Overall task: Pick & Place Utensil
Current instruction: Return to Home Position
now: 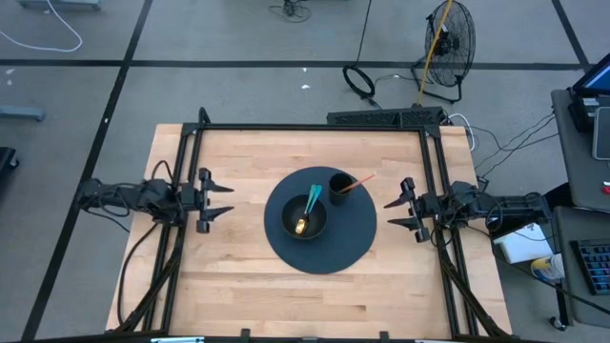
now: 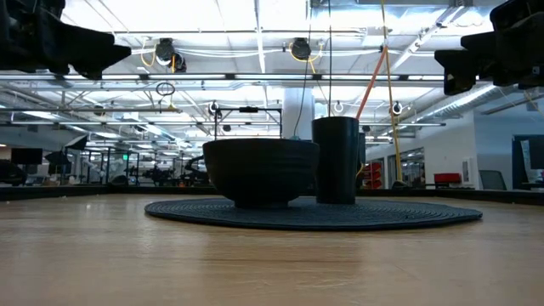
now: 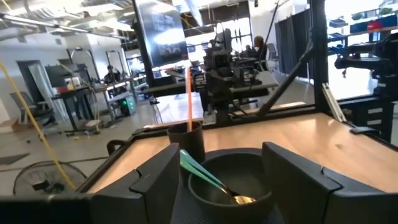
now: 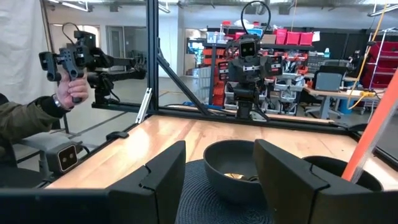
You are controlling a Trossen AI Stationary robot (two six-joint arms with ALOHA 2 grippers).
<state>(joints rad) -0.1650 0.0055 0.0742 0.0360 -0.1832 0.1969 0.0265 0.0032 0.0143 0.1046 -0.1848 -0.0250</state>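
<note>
Gold spoon (image 1: 301, 226) rests in black bowl (image 1: 285, 219), 3 o'clock of left gripper (image 1: 230, 200), 9 o'clock of right gripper (image 1: 388, 214); both part open, empty.

From overhead we look straight down on the whole bench (image 1: 238, 286). Our low camera sits at bench-top height, close to the round placemat (image 2: 382, 214), facing level into the room. Looking past the left end effector (image 3: 221, 155) we face the right arm (image 3: 227, 81); past the right end effector (image 4: 217, 149), the left arm (image 4: 247, 74). All four views share the black bowl (image 1: 290, 227) and cup (image 1: 335, 189).
</note>
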